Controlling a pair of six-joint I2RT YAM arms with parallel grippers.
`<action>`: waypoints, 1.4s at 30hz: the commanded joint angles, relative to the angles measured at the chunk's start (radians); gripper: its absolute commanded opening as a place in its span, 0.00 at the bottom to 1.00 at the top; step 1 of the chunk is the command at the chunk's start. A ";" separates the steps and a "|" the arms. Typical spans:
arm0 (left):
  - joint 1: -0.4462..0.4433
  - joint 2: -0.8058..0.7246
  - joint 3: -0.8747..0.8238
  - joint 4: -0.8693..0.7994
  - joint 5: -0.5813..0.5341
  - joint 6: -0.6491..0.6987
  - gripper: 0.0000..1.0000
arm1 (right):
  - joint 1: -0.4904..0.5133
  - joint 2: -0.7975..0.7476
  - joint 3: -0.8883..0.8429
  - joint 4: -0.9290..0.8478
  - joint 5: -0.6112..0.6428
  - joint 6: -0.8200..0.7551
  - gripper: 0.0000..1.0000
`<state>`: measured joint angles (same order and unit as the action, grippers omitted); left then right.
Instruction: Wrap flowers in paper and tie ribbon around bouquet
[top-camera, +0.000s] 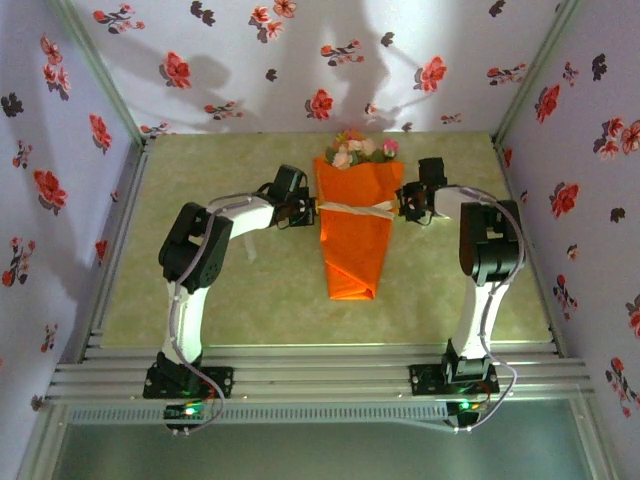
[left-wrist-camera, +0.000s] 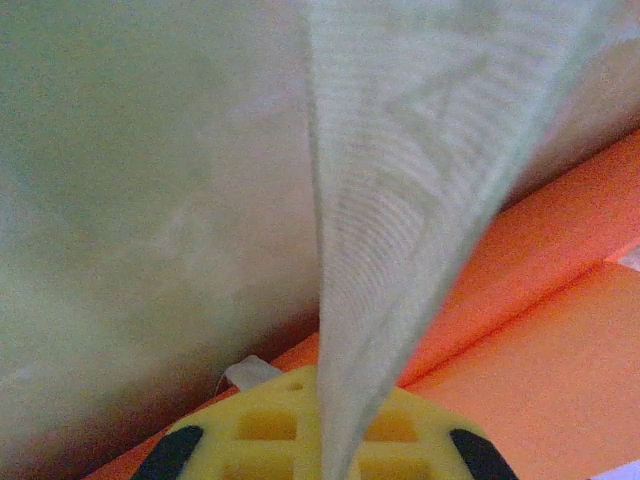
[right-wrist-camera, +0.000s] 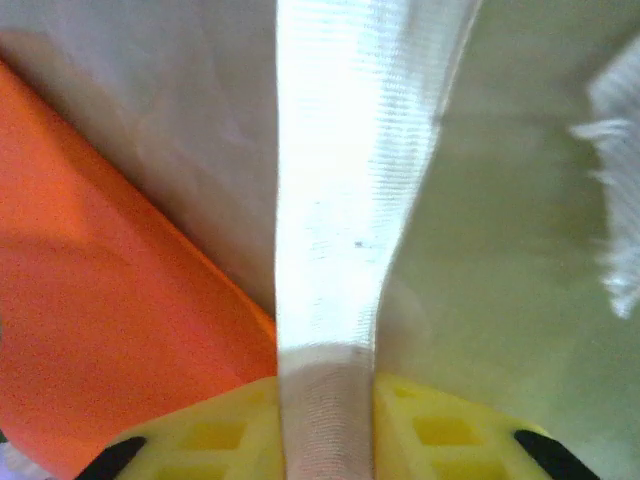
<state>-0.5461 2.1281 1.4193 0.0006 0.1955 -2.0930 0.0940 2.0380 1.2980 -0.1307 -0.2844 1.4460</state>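
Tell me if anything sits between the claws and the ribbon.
Nothing visible: the left claw pinches one end and the right claw is closing on the other end of the pale cream translucent ribbon across the orange paper cone bouquet.

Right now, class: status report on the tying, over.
Shut on ribbon end: left gripper. Still closing on the other end: right gripper. Ribbon taut across bouquet. Nothing blocking.

I take the pale green, mottled tabletop (top-camera: 250, 300) as my reference. Behind it rises the back wall (top-camera: 300, 40), lilac paper printed with red and dark flowers. The left wall (top-camera: 50, 200) and the right wall (top-camera: 590, 200) flank it in the same paper. Along its near edge I see silver aluminium rails (top-camera: 320, 365), then a perforated strip (top-camera: 320, 411), and nearest of all a plain grey-green panel (top-camera: 320, 450).
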 joint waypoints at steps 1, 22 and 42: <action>-0.006 -0.017 -0.010 0.007 0.018 -0.038 0.00 | -0.006 0.024 0.031 -0.012 0.017 -0.001 0.17; 0.184 -0.137 -0.158 0.069 0.013 0.068 0.00 | -0.146 -0.142 -0.044 -0.160 0.024 -0.212 0.00; 0.440 -0.272 -0.433 0.240 0.039 0.021 0.00 | -0.386 -0.145 -0.069 -0.148 -0.027 -0.250 0.00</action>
<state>-0.1635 1.8927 1.0039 0.2222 0.2783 -2.0594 -0.2577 1.9041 1.2034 -0.2836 -0.3794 1.2110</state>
